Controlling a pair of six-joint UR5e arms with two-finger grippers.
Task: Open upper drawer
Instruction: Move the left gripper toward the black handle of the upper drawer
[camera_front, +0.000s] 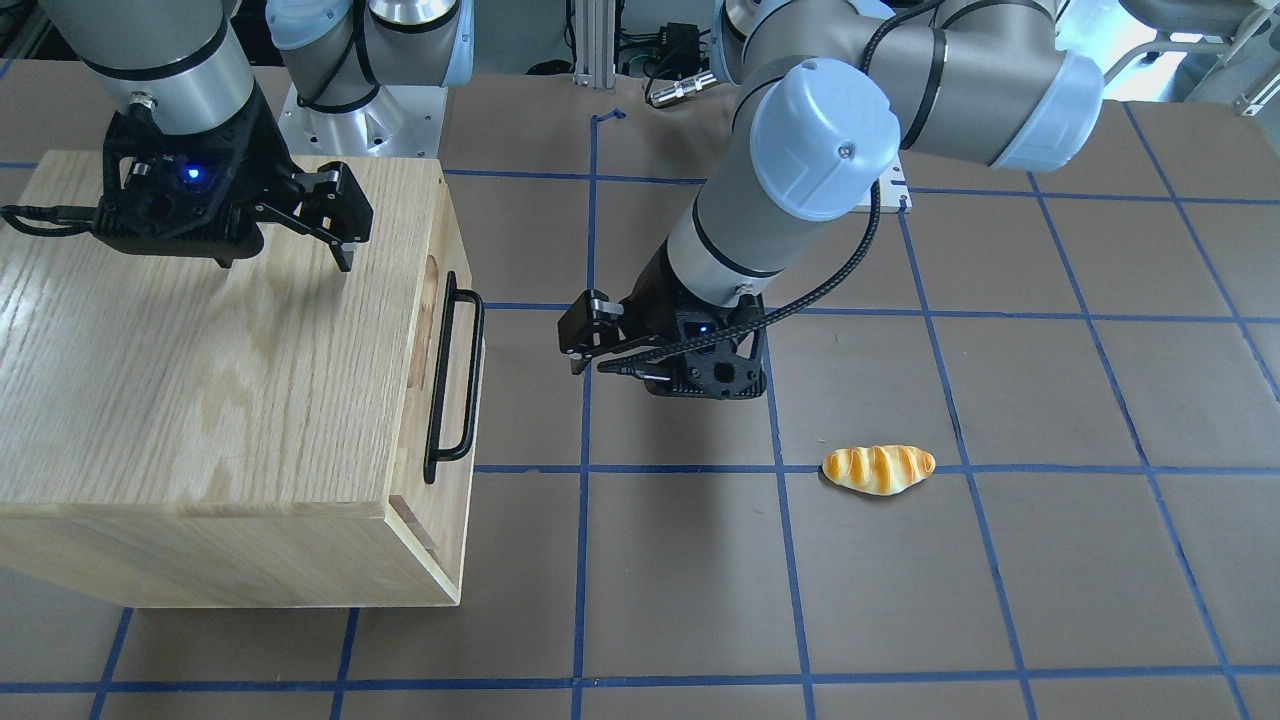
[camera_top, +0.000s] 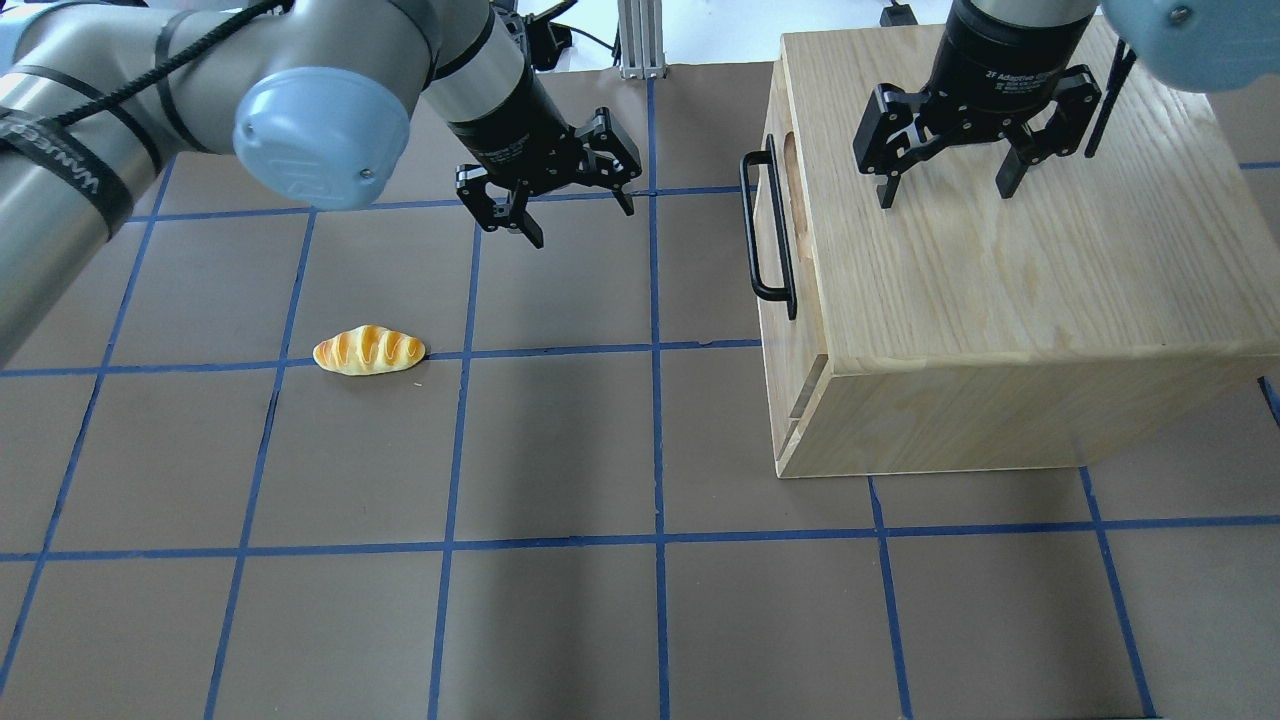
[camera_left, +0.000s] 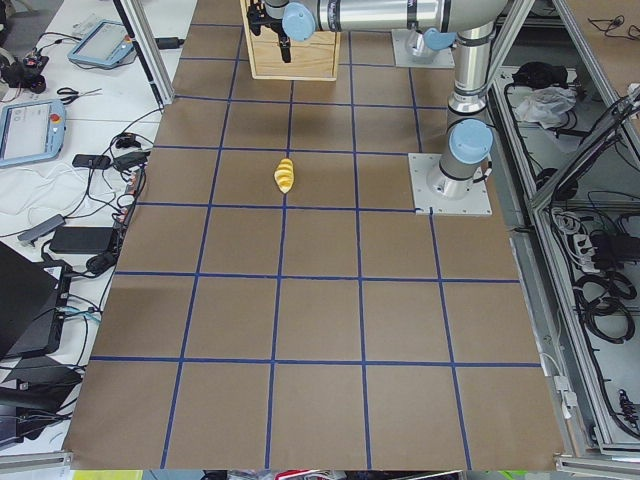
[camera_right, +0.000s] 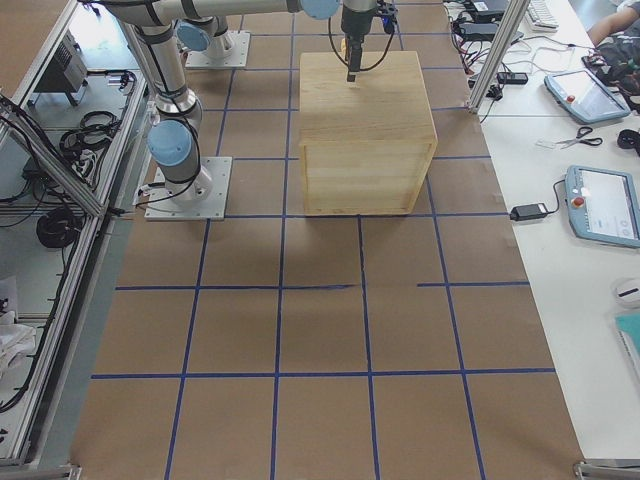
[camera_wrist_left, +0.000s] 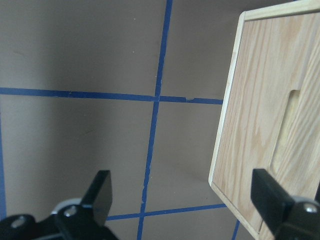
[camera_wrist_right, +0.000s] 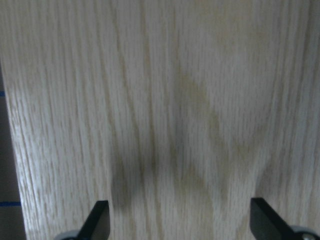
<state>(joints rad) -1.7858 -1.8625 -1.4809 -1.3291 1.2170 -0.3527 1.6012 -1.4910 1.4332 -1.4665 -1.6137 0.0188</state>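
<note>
The upper drawer sits flush in the oak cabinet, and its black bar handle faces the table's middle. The handle and the oval cutout also show in the front-facing view. My left gripper is open and empty, high over the table, a short way from the handle. Its wrist view shows the drawer front ahead on the right. My right gripper is open and empty, just above the cabinet's top.
A toy bread roll lies on the brown mat by a blue tape line, on my left side. The cabinet stands on my right half of the table. Blue tape lines grid the mat.
</note>
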